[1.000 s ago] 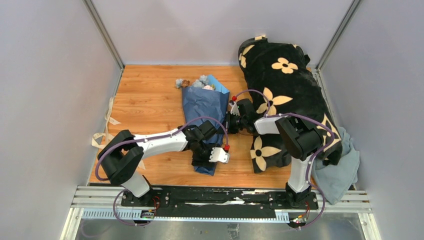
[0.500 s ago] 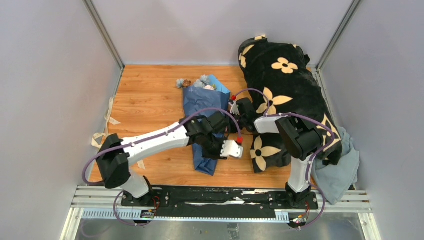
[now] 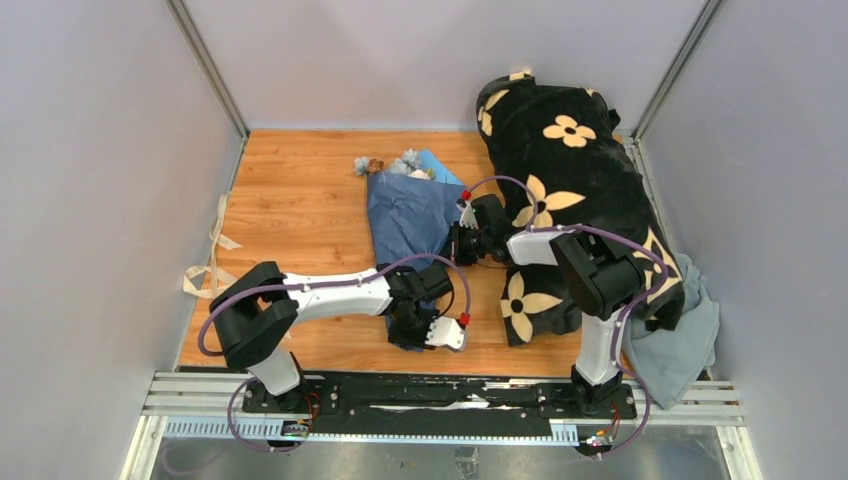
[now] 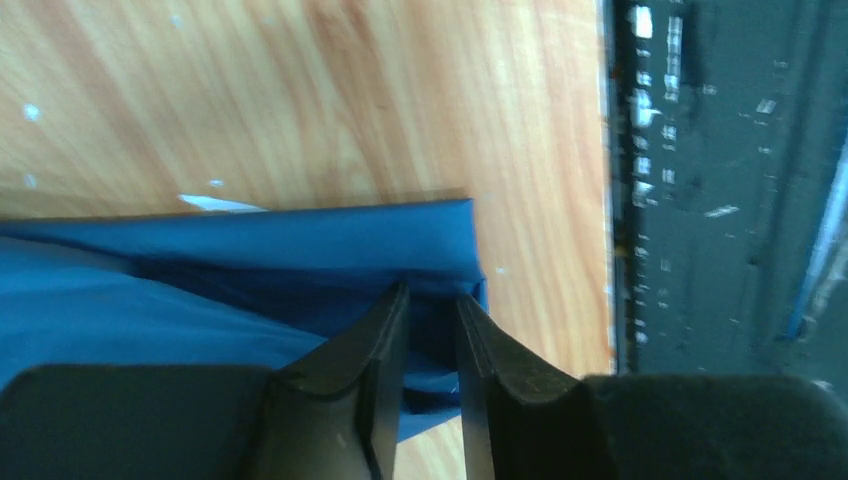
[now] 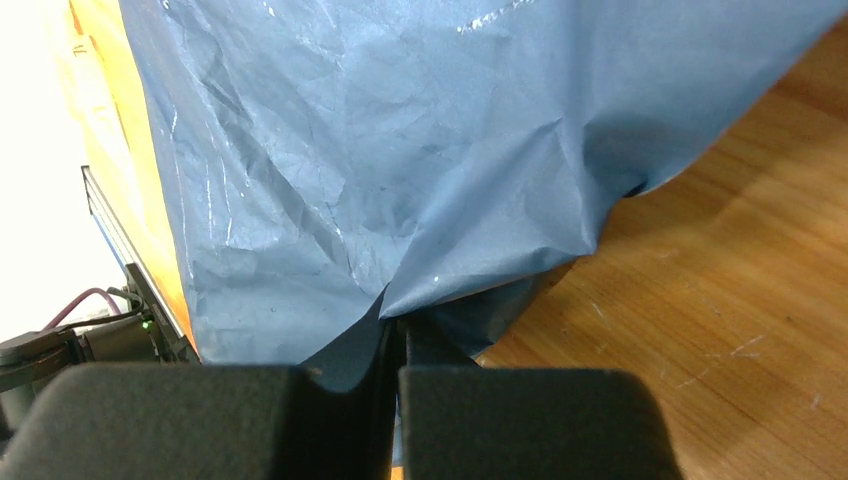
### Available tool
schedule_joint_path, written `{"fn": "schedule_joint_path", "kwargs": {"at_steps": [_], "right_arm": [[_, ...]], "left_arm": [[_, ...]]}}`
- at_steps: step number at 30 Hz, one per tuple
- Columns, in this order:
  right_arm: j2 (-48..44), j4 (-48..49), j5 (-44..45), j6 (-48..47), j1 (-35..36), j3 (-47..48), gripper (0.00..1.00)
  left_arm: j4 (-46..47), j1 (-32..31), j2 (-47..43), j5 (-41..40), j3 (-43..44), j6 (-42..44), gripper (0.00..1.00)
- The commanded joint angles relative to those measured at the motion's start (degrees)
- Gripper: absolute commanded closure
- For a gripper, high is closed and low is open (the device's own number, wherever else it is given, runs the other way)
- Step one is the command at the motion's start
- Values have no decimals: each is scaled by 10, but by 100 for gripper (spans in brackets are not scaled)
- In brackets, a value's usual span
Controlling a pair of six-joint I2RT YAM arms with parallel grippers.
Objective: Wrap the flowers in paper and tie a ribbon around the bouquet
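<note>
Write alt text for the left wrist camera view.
The left gripper, black jaws narrowly apart, straddles the folded end of a dark blue paper sheet on an orange wooden table; a black metal rail runs down the right edge.

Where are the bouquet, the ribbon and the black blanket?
bouquet [image 3: 410,205]: top view, middle of its navy paper wrap.
ribbon [image 3: 215,228]: top view, its upright cream strand.
blanket [image 3: 600,165]: top view, black plush.

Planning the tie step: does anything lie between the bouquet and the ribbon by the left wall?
No loose object; bare table separates bouquet from ribbon. Only the left arm spans that gap near the front.
</note>
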Motion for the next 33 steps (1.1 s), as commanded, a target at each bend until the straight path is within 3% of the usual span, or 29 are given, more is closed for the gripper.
{"fn": "schedule_joint_path", "kwargs": {"at_steps": [1,4,7,10,12,15,19,24,25,28,33], "right_arm": [[21,-29,18,-17,-2,14,100],[26,-33,13,-17,-1,16,100],[30,-41,9,-18,-1,16,100],[37,-41,2,-15,0,16,100],[37,-41,1,-12,2,15,100],[29,-45,7,-9,1,14,99],[6,-74,32,-20,1,18,83],[-53,-133,81,-32,-17,14,38],[-68,-139,86,-32,-23,10,34],[-89,-152,86,-44,-33,10,32],[-34,-144,36,-34,-32,42,31]], "left_arm": [[-86,-1,-47,76,8,6,65],[-156,3,-92,106,84,17,61],[-150,59,-80,119,141,-17,64],[-26,120,-46,16,123,-88,65],[38,123,-17,-67,99,-86,65],[93,122,16,-99,66,-74,62],[104,118,45,-73,32,-74,61],[121,117,49,-59,-10,-72,61],[125,117,44,-57,-16,-70,60],[125,117,36,-51,-21,-67,60],[123,116,35,-50,-21,-61,59]]}}
